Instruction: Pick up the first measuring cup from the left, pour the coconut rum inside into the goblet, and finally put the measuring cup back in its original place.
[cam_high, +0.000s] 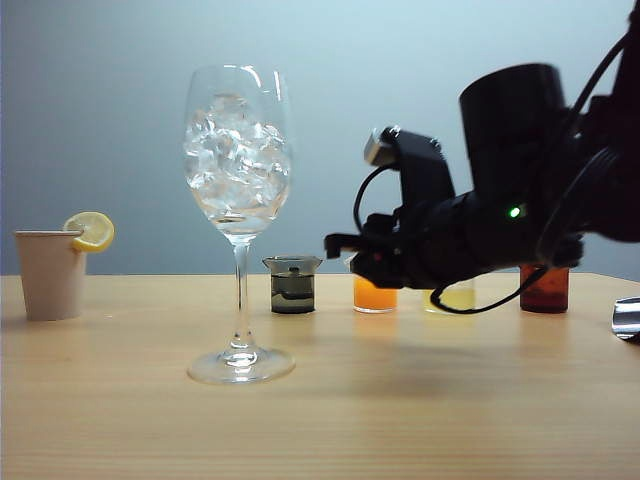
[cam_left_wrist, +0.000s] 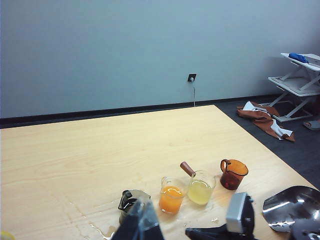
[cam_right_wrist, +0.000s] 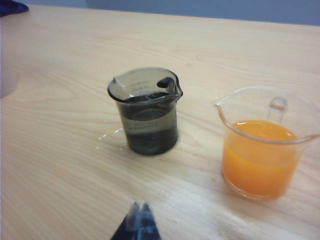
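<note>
Standing nearest on the table (cam_high: 420, 420), the goblet (cam_high: 238, 220) holds ice. Behind and just right of the goblet sits the first measuring cup (cam_right_wrist: 146, 111), untouched, the right gripper (cam_right_wrist: 140, 220) hovering near it, jaws closed and empty. The left gripper (cam_left_wrist: 141, 222) shows only partly; its jaws are closed and empty.

A bare lab room: wooden table (cam_left_wrist: 125, 145), plain grey wall (cam_left_wrist: 150, 50), folding stands (cam_left_wrist: 300, 80).

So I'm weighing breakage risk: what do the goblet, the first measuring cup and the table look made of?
Goblet: clear, glossy, thin-walled with sharp highlights, probably glass.
First measuring cup: smoky grey, translucent, with moulded spout and printed marks; plastic or tinted glass, unclear.
Table: pale wood-grain surface, low sheen, wood or laminate.
</note>
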